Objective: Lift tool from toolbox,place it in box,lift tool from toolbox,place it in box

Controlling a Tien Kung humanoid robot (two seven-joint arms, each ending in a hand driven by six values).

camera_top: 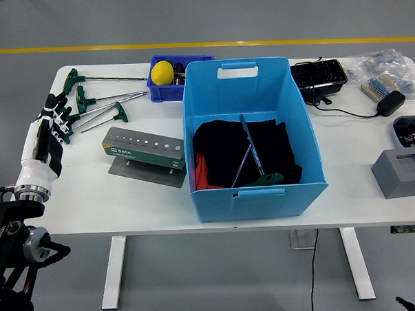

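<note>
Several green-handled T-wrenches (99, 108) lie on the white table (126, 193) at the far left, beside a green tool stand (144, 149). The big blue box (251, 136) holds black cloth and a green-handled T-wrench (252, 157). My left hand (53, 119) hovers at the table's left edge, fingers spread and holding nothing, its fingertips just left of the wrench handles. The right arm is out of view but for a fingertip at the bottom right corner.
A small blue bin (171, 76) with a yellow ball (162, 72) stands behind the wrenches. At the right are a black tray (319, 77), a cable with adapter (390, 103), a brush (379, 87) and a grey block (402, 172).
</note>
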